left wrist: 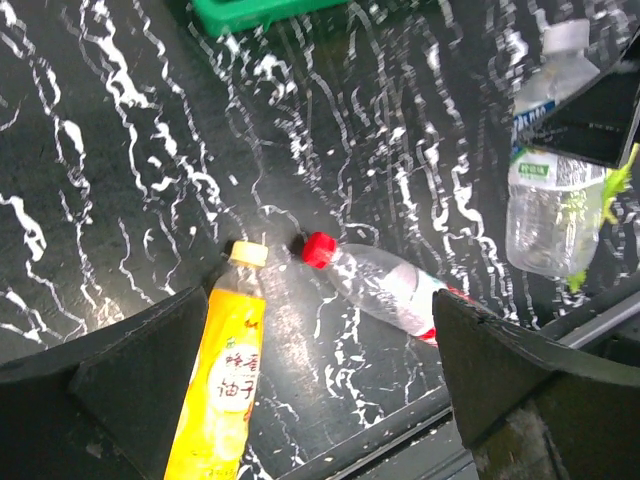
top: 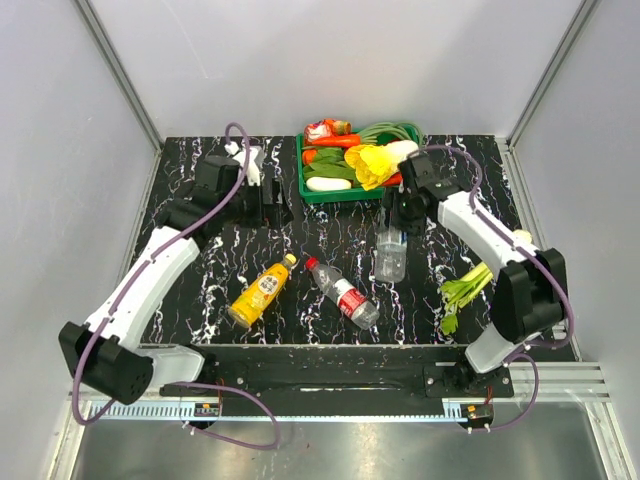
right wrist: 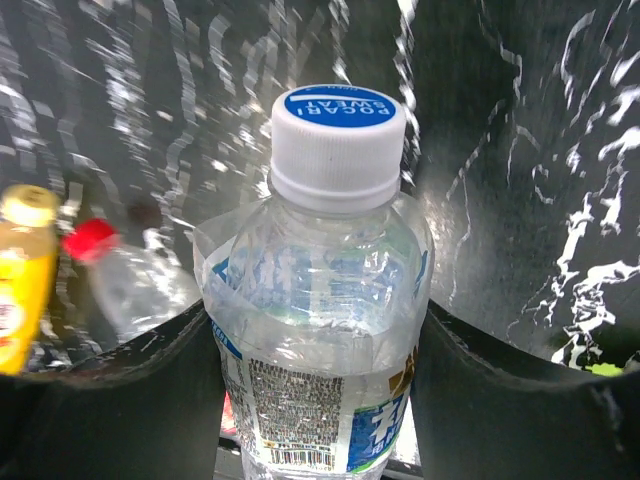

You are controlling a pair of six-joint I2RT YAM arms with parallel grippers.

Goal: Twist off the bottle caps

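Green tray behind gripped water bottle — celery nearby

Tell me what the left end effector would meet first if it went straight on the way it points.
Likely the red-capped bottle lying on the table, framed between its open fingers; depth is unclear, so it might touch bare table first.

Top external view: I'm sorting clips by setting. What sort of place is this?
Probably a robot lab cell: white walls enclose a black marbled table, with left arm and right arm bolted at its edge and a green tray of vegetables as props.
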